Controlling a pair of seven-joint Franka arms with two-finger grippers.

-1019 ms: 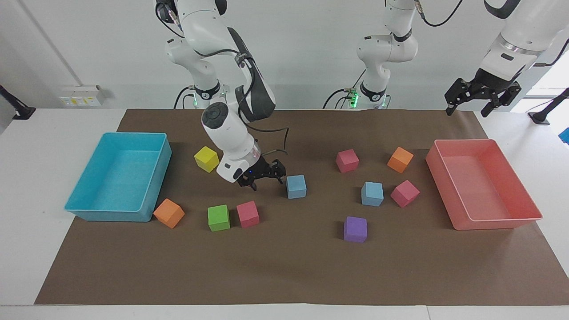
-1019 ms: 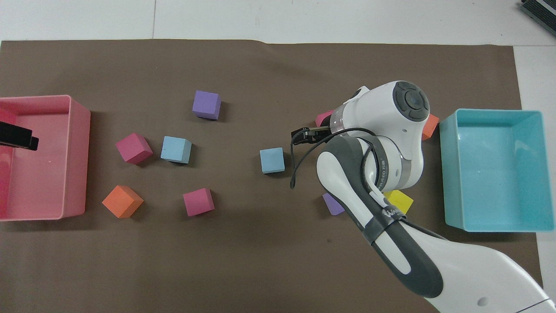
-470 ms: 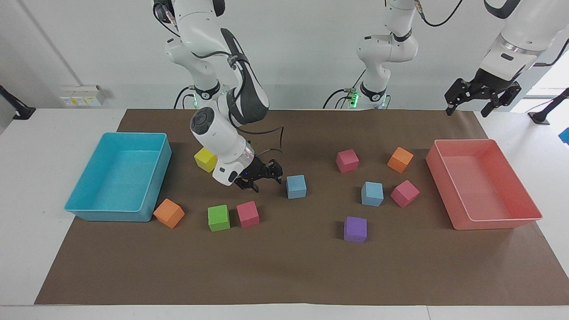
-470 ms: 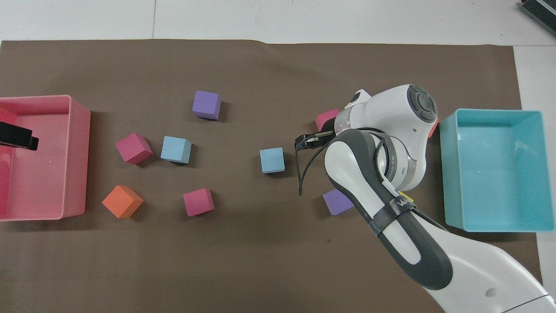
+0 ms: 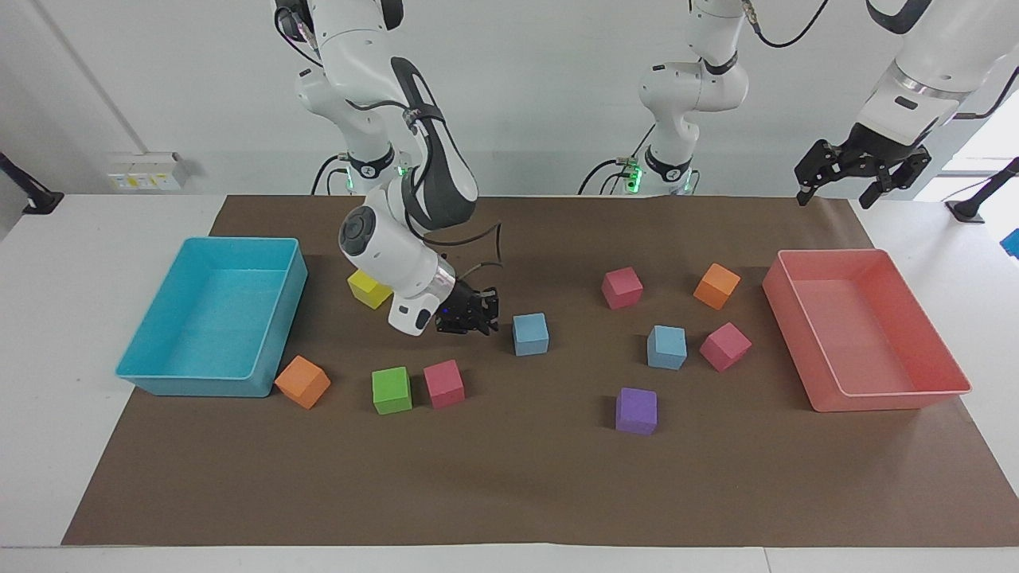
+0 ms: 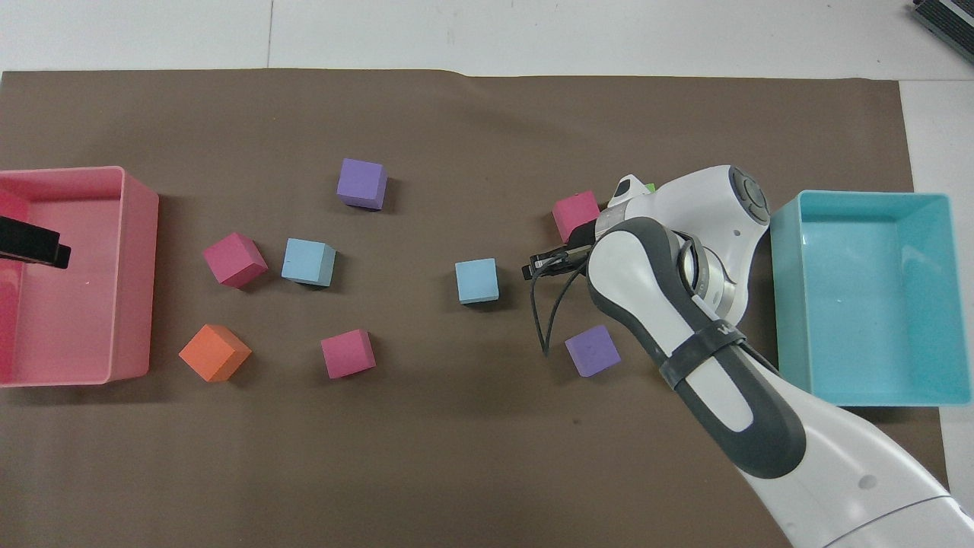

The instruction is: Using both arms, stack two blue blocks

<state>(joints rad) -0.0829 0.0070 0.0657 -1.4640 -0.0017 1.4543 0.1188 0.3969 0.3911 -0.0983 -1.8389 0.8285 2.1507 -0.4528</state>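
Two light blue blocks lie on the brown mat. One blue block (image 5: 530, 333) (image 6: 477, 281) sits near the middle, the other blue block (image 5: 666, 347) (image 6: 308, 262) toward the left arm's end, beside a pink cube. My right gripper (image 5: 482, 318) (image 6: 531, 268) hangs low just beside the middle block, on the side toward the right arm's end. It is shut, holds nothing and stays a small gap short of the block. My left gripper (image 5: 834, 195) (image 6: 30, 248) waits open, raised over the pink tray's end of the table.
A turquoise tray (image 5: 199, 383) stands at the right arm's end and a pink tray (image 5: 876, 398) at the left arm's end. Several cubes are scattered around: yellow (image 5: 368, 288), green (image 5: 392, 390), pink (image 5: 443, 383), orange (image 5: 302, 381), purple (image 5: 636, 411) and purple (image 6: 592, 351).
My right gripper's fingers have closed on nothing, and the arm has drawn back a little toward the turquoise tray. The blue blocks and the left arm have not moved.
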